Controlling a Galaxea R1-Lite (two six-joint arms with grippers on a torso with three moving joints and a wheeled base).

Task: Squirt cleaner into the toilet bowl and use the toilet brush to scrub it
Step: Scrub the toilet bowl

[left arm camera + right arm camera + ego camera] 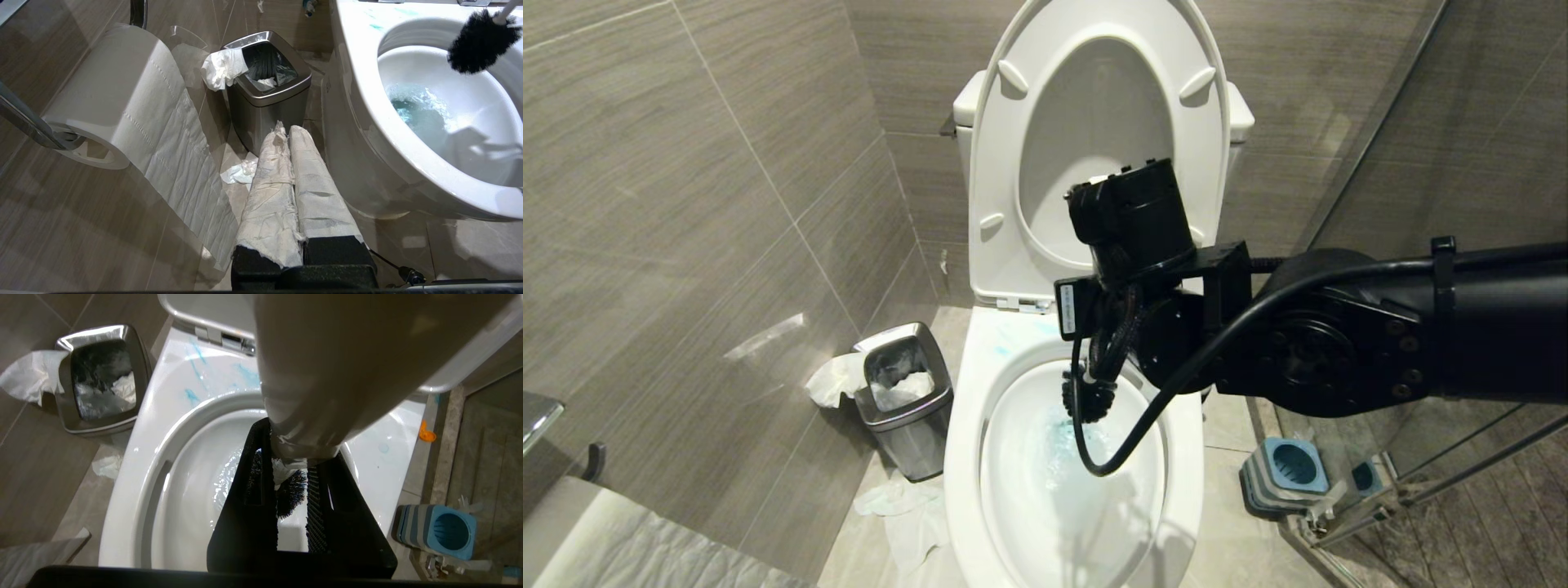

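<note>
My left pincer (291, 130) sits clenched on nothing, low beside the toilet bowl (964, 457). My right pincer (292, 486) grasps the toilet brush (479, 43), bristles hanging over turquoise cleaner (1068, 447) in the water. Farther right, the brush's striped base (1286, 474) stands on the floor.

Grey-brown tiled walls (727, 163) meet a beige tiled floor (1233, 425). A steel bin (907, 400) stands by the left wall, tissue (832, 380) draped over its rim. A paper roll (122, 102) hangs from a holder; a glass partition (1462, 122) stands right.
</note>
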